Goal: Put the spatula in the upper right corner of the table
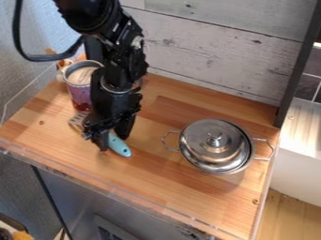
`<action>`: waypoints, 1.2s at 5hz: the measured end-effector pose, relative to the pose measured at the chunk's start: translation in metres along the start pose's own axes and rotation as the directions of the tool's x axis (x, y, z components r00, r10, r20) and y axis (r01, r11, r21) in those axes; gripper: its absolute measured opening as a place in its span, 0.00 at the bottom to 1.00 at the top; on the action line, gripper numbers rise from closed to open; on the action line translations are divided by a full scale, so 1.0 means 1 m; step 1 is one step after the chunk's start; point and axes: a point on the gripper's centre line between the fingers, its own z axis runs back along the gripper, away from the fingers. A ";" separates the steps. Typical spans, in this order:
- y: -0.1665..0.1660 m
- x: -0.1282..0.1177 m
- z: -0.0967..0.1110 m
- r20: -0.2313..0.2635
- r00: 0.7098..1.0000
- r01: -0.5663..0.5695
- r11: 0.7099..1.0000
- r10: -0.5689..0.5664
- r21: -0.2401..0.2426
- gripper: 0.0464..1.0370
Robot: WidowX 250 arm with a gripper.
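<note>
End effector (pixel 113 138) is down over the slotted spatula (pixel 119 144); can't tell how far open or whether it's gripping. Spatula head sticks out left, blue handle lower right. Lidded steel pot (pixel 212 143) to its right on counter (pixel 160 180), purple cup (pixel 79 88) upper left.

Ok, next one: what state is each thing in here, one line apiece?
Gripper: lowered to the spatula's handle
Spatula: low at the tabletop; held or not, cannot tell
Pot: upright, covered
Lid: on the pot, knob up
Purple cup: upright, uncovered, something pale inside
</note>
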 end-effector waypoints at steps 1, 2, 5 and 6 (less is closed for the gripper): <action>0.001 -0.004 -0.001 0.009 1.000 -0.003 1.000 0.004 -0.022 0.33; 0.000 -0.005 0.000 0.019 1.000 0.000 1.000 0.001 -0.028 0.28; 0.021 0.003 0.043 -0.060 0.998 -0.030 0.995 0.025 -0.091 0.28; 0.026 0.010 0.070 -0.053 0.996 -0.082 0.989 0.076 -0.122 0.28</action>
